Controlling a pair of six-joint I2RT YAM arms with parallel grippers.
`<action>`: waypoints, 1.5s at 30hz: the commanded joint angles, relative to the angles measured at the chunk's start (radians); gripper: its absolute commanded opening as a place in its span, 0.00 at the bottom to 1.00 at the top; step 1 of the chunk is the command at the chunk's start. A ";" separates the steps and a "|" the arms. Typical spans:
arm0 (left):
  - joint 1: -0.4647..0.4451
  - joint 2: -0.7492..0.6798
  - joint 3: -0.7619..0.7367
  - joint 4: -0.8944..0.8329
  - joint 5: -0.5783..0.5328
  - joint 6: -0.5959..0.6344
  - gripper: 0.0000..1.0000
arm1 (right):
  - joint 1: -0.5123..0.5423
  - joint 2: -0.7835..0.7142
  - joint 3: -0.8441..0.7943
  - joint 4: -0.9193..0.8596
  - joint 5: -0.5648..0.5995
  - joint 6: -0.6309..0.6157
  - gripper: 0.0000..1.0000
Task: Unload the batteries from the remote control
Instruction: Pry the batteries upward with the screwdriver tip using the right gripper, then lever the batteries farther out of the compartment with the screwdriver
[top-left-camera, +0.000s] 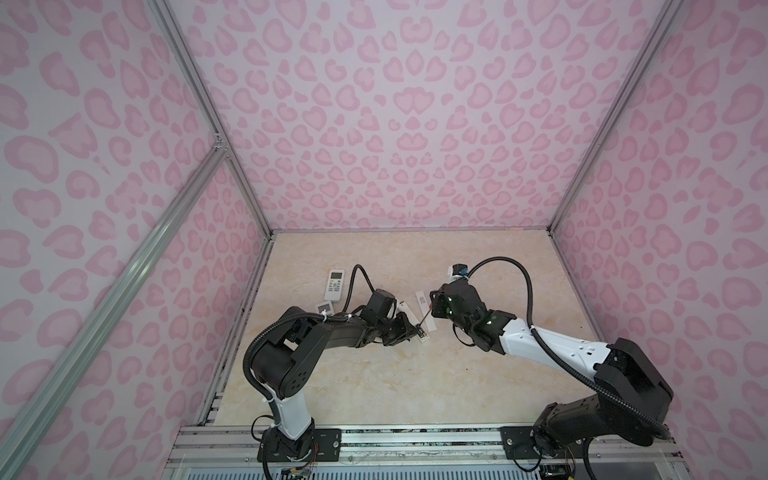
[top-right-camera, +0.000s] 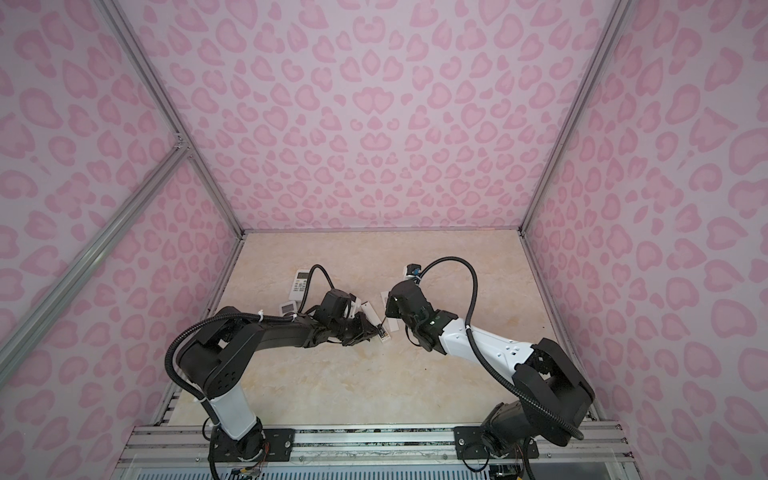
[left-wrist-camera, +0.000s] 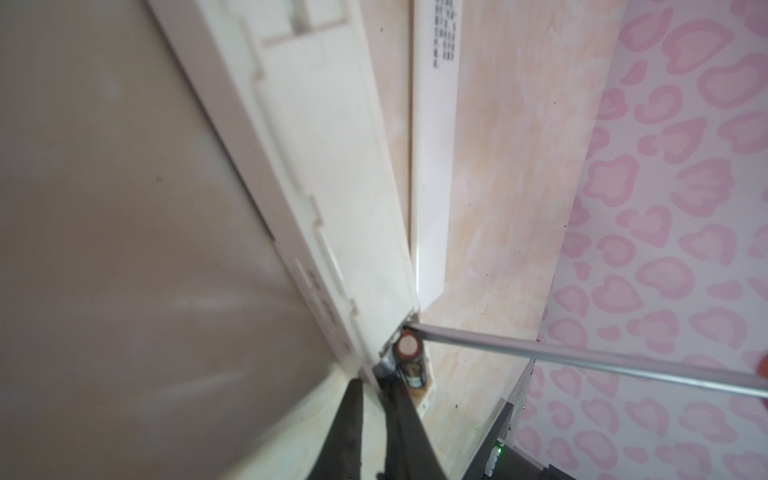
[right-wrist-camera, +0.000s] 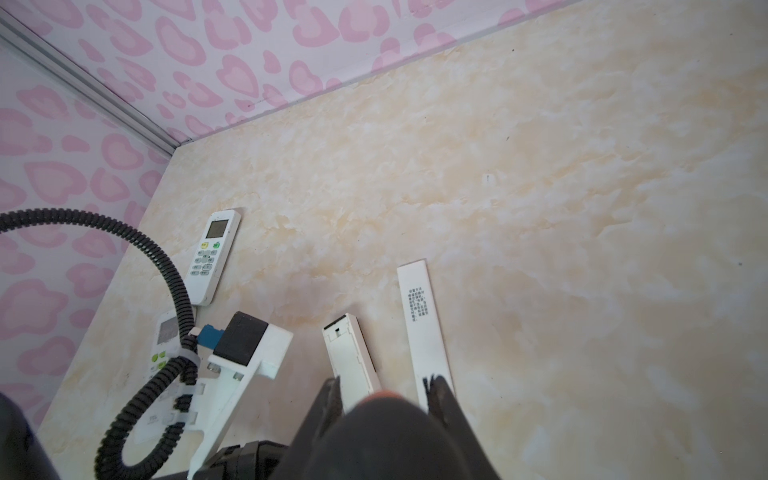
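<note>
Marble tabletop (right-wrist-camera: 540, 208): cover plate (right-wrist-camera: 422, 328) beside opened remote (right-wrist-camera: 352, 359).

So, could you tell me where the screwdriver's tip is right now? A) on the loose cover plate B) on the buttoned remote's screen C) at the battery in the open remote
C: the left wrist view shows the screwdriver ending at the battery inside the open remote.

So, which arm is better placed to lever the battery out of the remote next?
Right. The right gripper holds the screwdriver, tip at the battery's end; the left gripper clamps the remote.
</note>
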 joint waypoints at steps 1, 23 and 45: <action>0.023 0.024 0.025 -0.040 -0.081 0.031 0.15 | -0.019 0.014 -0.005 -0.064 -0.071 -0.030 0.00; 0.061 -0.110 -0.004 -0.096 -0.058 0.074 0.22 | -0.059 0.055 0.035 -0.052 -0.148 -0.061 0.00; -0.047 -0.069 -0.022 -0.085 -0.095 0.013 0.17 | -0.052 0.009 0.004 0.001 -0.211 -0.042 0.00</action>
